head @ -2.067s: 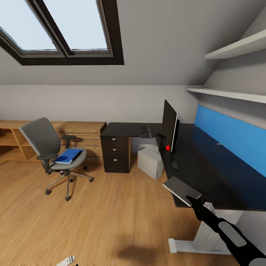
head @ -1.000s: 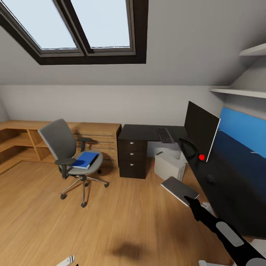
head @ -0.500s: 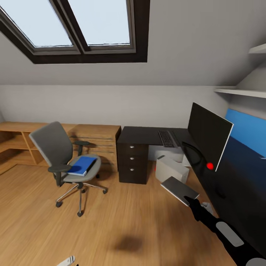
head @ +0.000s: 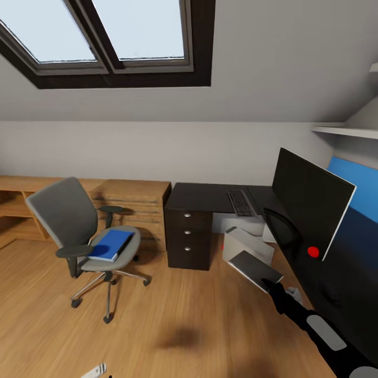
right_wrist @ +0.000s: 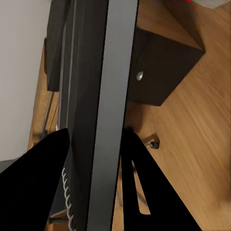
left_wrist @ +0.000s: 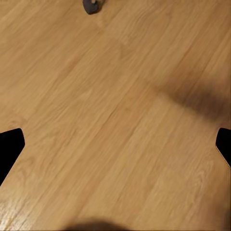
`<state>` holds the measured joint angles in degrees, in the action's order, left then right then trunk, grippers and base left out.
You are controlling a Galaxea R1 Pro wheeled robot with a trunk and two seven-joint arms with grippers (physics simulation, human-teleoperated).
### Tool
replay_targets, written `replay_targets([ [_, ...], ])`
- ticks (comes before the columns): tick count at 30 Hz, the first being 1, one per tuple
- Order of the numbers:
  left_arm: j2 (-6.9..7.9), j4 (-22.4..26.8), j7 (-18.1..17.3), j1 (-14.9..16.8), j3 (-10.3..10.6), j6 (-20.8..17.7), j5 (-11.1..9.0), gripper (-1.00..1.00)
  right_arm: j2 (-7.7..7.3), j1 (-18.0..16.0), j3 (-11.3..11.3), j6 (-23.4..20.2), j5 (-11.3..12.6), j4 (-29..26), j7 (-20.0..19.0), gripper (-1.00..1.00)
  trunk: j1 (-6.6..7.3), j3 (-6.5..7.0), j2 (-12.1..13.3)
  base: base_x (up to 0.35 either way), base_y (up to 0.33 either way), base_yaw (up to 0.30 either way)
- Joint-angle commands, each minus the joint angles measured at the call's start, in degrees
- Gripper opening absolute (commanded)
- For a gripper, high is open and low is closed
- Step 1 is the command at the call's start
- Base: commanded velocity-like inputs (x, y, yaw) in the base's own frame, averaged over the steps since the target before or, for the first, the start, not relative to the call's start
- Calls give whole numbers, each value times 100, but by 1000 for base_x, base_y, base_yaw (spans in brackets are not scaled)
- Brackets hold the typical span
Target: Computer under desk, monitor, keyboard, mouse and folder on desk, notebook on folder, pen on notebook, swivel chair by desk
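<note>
Evidently the right gripper (head: 269, 283) is clamped on the notebook (head: 255, 270), its two fingers pinching the spiral-bound end as the right wrist view shows, so the thin slab juts out flat ahead of the arm, clear of the desk (head: 210, 195) edge at about 3 o'clock. That carry makes sense: the folder (head: 110, 244) it must sit on lies on the seat of the swivel chair (head: 79, 231) off at 11 o'clock, well apart from the desk. Already on the black top stand the monitor (head: 310, 202) and, beyond it at 1 o'clock, the keyboard (head: 241, 202); the computer (head: 247, 244) sits underneath beside the drawers (head: 188, 233). A dark lump near the monitor's base may be the mouse, though it is too dim to be sure. Open wooden floor (head: 173, 315) lies between chair and desk. The left gripper's fingertips (left_wrist: 9, 149) stand spread wide over bare boards, holding nothing.
</note>
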<state>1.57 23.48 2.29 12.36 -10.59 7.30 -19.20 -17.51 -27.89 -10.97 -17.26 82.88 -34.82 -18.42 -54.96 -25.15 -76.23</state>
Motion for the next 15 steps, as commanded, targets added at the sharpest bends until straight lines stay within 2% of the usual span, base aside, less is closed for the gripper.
replay_targets([
  [1,1,-2,8,3,13,17,-58,100,-7,-6,-26,-5,53,2,-12,-100,-3,-6,-3,318,26,0],
  [15,1,-2,8,2,13,15,-58,100,-7,-6,-27,-5,53,2,-12,-100,-3,-6,-3,329,27,0],
])
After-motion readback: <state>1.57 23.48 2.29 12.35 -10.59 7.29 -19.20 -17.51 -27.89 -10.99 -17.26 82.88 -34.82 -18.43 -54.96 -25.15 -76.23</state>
